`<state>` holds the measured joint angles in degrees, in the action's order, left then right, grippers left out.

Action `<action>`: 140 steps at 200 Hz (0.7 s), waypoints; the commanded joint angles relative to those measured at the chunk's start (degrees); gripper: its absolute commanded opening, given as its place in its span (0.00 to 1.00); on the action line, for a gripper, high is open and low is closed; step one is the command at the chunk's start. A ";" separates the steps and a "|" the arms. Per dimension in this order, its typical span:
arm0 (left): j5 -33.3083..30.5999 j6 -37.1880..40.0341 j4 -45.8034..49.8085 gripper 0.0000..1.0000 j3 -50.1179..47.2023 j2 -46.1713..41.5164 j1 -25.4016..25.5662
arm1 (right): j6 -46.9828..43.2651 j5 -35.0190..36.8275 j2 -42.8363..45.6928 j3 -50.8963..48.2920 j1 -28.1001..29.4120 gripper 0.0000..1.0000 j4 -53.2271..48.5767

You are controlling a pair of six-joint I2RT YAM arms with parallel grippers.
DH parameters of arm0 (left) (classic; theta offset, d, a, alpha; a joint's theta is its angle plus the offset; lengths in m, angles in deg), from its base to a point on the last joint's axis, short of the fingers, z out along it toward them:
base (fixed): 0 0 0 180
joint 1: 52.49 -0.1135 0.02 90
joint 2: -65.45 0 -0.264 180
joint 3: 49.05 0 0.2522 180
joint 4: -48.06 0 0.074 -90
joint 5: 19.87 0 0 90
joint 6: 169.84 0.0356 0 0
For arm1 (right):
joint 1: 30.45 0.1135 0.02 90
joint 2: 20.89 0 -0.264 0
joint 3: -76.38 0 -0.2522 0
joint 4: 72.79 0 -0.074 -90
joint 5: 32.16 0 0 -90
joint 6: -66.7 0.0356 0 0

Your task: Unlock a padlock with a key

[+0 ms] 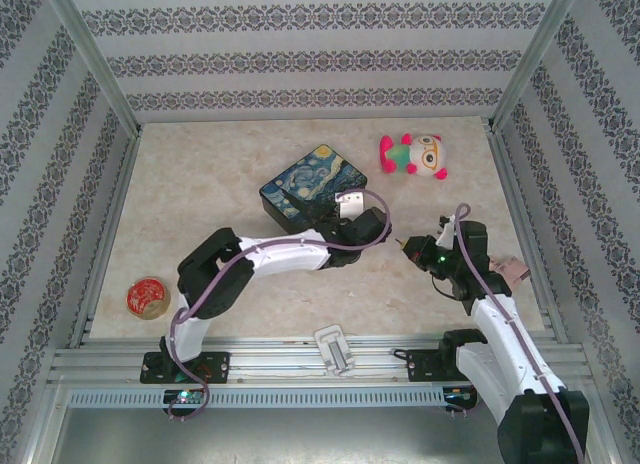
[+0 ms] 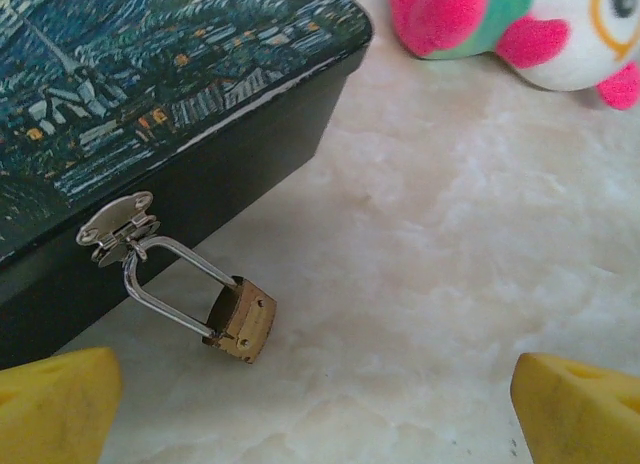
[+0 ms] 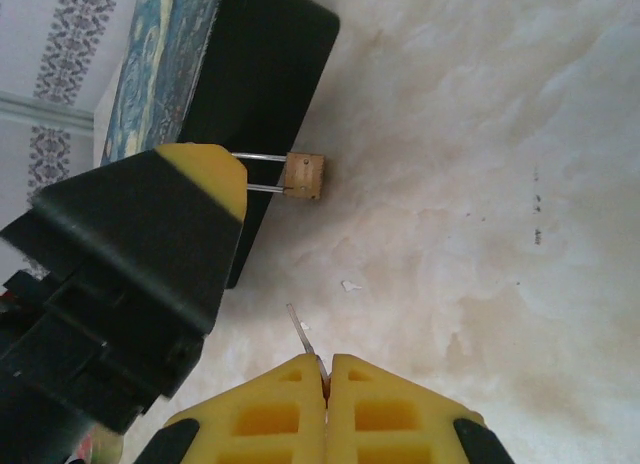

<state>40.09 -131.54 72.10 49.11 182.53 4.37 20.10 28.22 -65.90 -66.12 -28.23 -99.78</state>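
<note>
Padlock (image 2: 243, 319) hangs from latch (image 2: 118, 227) of tin (image 2: 150, 84), body down at tabletop (image 2: 450, 234), ahead of left tool (image 2: 315, 404), between its spread, empty fingers. Right tool (image 3: 326, 372) clenched on key (image 3: 300, 332), blade toward padlock, not touching.

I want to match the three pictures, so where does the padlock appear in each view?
Left wrist: the padlock lower left of centre, hanging from the latch of the painted tin.
Right wrist: the padlock upper centre, beside the tin's black side.
Top external: too small to tell; look at the tin's near right edge.
Shared landmark: the painted tin.
</note>
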 commanded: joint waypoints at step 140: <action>-7.54 -17.42 34.26 0.88 30.22 22.84 -5.32 | 1.47 -0.01 -1.57 -0.73 -1.87 0.00 3.28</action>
<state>35.12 -145.40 96.91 75.01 202.55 0.72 20.71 28.46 -67.12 -66.62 -29.28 -98.49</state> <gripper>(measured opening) 0.911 0.056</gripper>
